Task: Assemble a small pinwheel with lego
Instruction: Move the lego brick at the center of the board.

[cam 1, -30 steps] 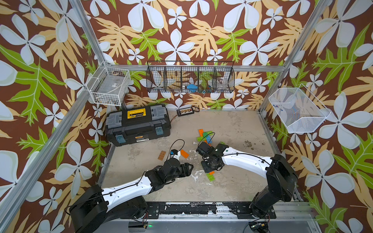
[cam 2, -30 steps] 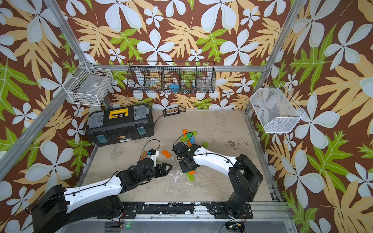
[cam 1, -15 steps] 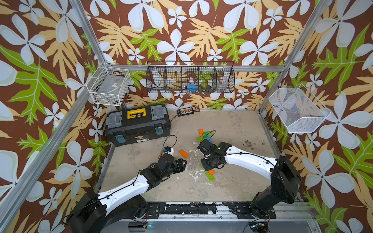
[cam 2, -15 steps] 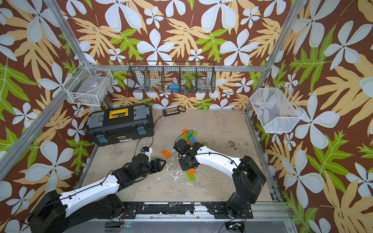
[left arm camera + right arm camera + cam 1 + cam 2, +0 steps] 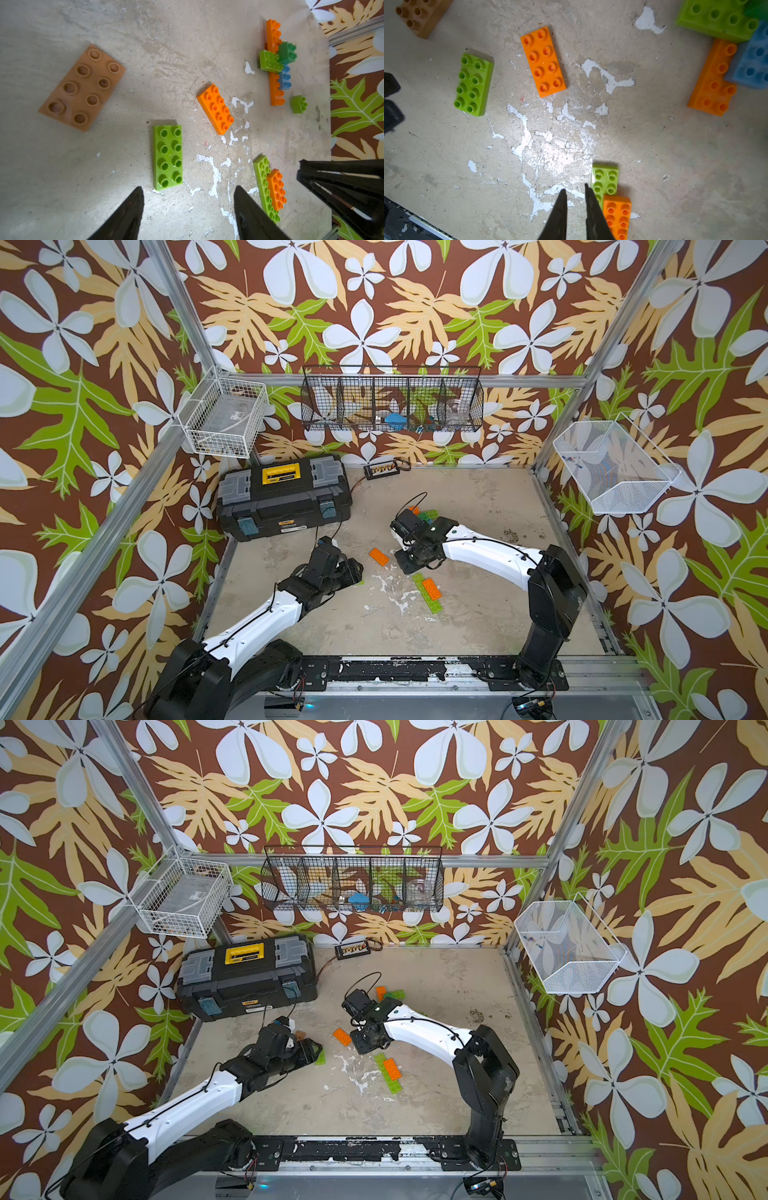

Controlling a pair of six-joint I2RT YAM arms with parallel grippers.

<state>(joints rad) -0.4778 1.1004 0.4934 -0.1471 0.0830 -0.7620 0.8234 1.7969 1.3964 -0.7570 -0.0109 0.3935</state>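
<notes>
At mid-bench (image 5: 374,626), toward the left edge: left gripper (image 5: 188,188) poised low over a loose lime brick (image 5: 168,156), jaws well apart and empty, brick just ahead of the fingertips rather than between them. Step in hand, as judged: fetching the next blade for the started pinwheel (image 5: 605,180), orange on a long lime base at bench centre. Next move: lowering to straddle the brick's long sides, then closing squarely. Right gripper (image 5: 574,188) just beside that base, jaws nearly together, holding nothing. Between the two arms, a spare orange brick (image 5: 216,109); nearer the left edge, a brown brick (image 5: 82,87); toward the back edge, a lego cluster (image 5: 276,62).
</notes>
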